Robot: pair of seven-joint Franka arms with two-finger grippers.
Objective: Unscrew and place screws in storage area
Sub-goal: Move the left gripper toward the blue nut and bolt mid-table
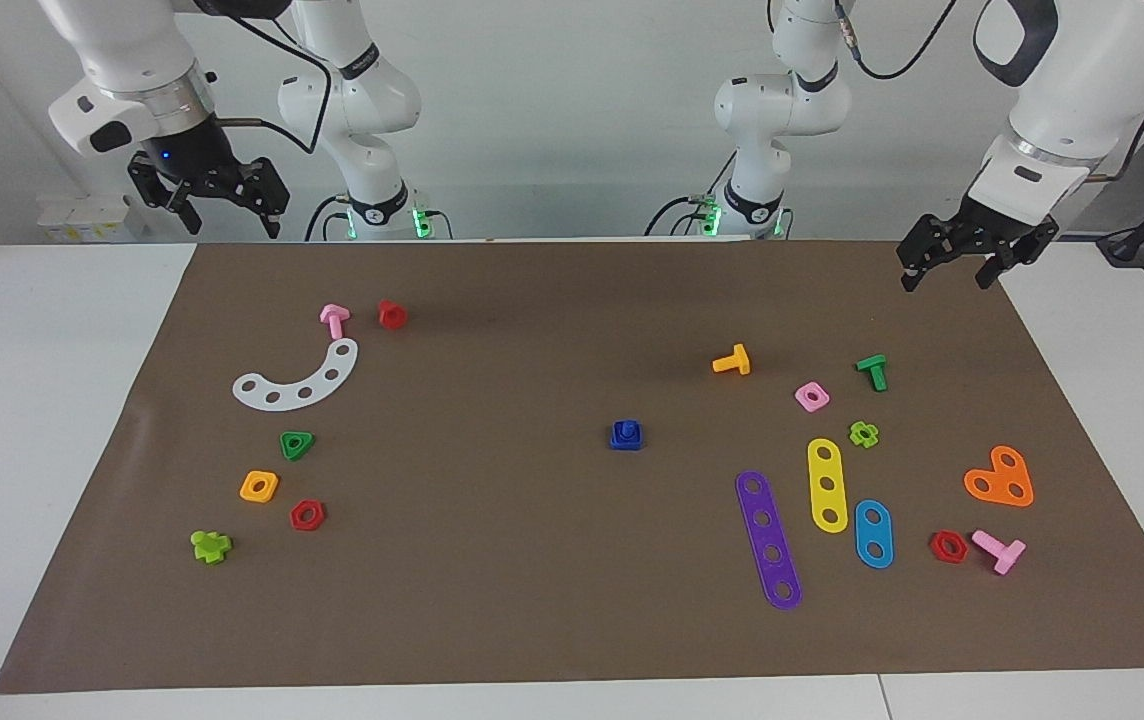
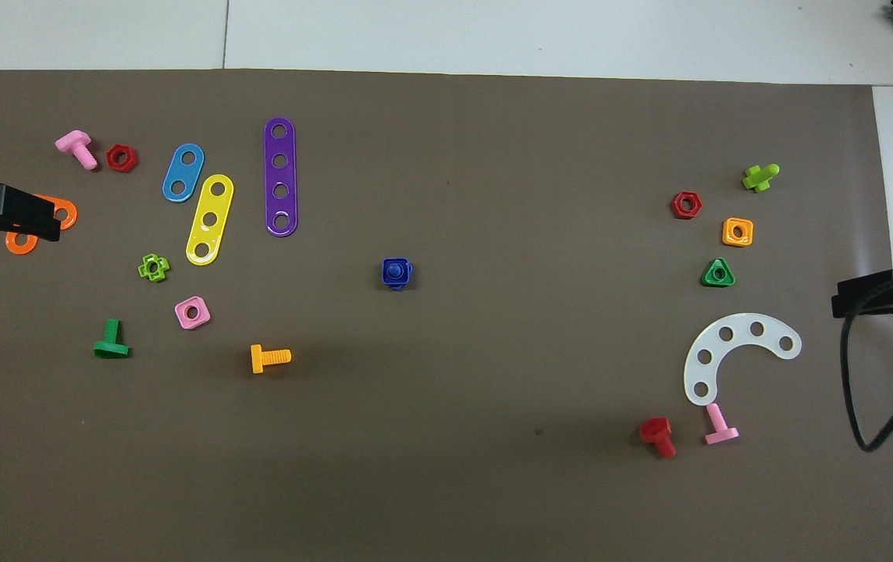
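Left hand raised, fingers spread, right hand likewise, dark-blue screw in square nut mid-worktop

A brown mat covers the white table. A plain pale wall stands at the robots' end, evenly lit.
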